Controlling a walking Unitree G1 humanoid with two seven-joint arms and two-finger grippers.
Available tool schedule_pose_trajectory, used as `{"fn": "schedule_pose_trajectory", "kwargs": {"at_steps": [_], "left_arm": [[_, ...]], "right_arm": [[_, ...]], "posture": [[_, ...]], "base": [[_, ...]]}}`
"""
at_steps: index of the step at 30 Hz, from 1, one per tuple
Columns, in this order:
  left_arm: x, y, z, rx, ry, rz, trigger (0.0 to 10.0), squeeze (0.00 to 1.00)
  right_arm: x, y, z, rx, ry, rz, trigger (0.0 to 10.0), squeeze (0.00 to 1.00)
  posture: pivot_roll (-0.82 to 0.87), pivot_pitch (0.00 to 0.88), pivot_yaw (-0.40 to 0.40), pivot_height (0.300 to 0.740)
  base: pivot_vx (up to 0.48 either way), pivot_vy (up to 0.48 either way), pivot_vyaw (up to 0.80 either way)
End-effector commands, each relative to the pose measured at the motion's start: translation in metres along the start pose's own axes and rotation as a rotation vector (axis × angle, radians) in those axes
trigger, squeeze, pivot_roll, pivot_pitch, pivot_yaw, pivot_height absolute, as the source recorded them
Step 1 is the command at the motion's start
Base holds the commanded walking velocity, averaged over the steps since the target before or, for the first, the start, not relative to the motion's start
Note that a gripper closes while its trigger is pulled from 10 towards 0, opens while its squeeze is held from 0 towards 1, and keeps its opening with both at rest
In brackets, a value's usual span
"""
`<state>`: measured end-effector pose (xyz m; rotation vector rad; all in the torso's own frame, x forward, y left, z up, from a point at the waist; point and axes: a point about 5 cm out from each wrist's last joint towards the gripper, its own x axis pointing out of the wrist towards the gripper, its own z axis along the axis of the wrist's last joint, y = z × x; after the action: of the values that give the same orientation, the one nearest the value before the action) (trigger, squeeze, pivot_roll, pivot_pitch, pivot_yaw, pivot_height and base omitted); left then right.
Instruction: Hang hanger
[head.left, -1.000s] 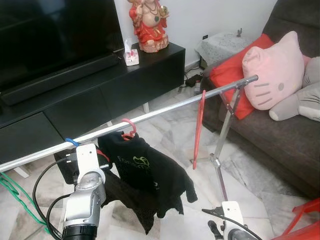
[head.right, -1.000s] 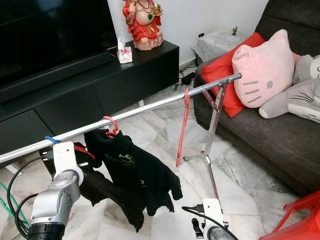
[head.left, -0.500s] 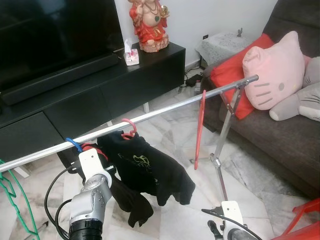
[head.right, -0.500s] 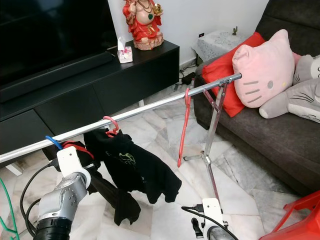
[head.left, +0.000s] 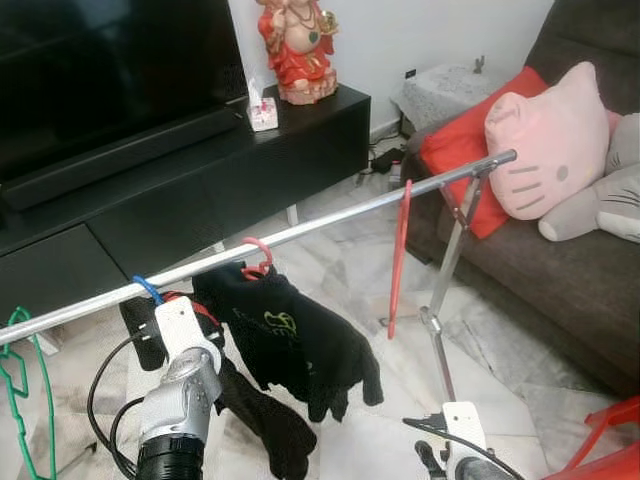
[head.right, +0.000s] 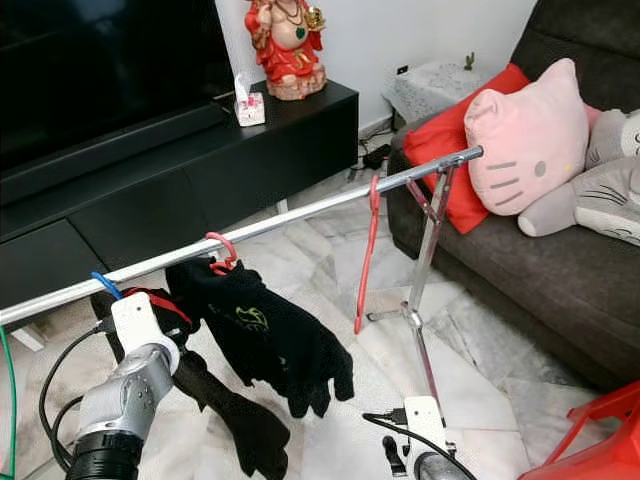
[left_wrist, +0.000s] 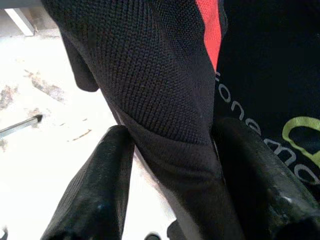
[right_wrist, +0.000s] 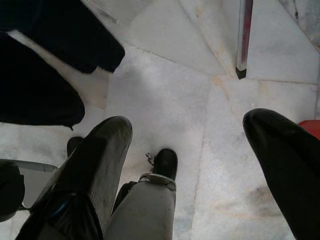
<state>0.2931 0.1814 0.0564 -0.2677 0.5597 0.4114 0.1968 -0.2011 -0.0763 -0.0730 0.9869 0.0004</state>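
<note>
Left gripper (left_wrist: 165, 150) at the silver clothes rail (head.left: 330, 222).
Its jaws clamp the black knit garment (head.left: 290, 345) on a blue hanger (head.left: 255, 258); right gripper (right_wrist: 200, 150) jaws apart above the floor.

You've got a red hanger (head.left: 258, 257) hooked on the silver rail (head.left: 330, 221), carrying a black shirt (head.left: 300, 340) that sags tilted below it. A blue hanger (left_wrist: 209, 27) inside black fabric sits pinched in the left end effector (left_wrist: 167, 165), just beneath the rail's left stretch.
</note>
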Motion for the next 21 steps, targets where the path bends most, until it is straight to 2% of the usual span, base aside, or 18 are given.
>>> {"fn": "schedule_pose_trajectory", "kwargs": {"at_steps": [1, 8, 21], "left_arm": [[0.0020, 0.0026, 0.0026, -0.003, -0.009, 0.019, 0.0, 0.00], [0.0021, 0.0024, 0.0028, 0.000, -0.014, 0.019, 0.0, 0.00], [0.0022, 0.0024, 0.0064, 0.081, -0.058, 0.022, 0.0, 0.00]], "right_arm": [[0.0007, 0.0036, 0.0030, -0.006, -0.005, 0.012, 10.0, 0.00], [0.0007, 0.0035, 0.0031, -0.007, -0.005, 0.013, 10.0, 0.00], [0.0008, 0.0041, 0.0032, -0.014, -0.003, 0.019, 10.0, 0.00]], "posture": [[-0.13, 0.000, 0.104, 0.732], [-0.13, 0.000, 0.103, 0.732], [-0.13, 0.000, 0.103, 0.732]], "base": [[0.000, 0.000, 0.00], [0.000, 0.000, 0.00], [0.000, 0.000, 0.00]]}}
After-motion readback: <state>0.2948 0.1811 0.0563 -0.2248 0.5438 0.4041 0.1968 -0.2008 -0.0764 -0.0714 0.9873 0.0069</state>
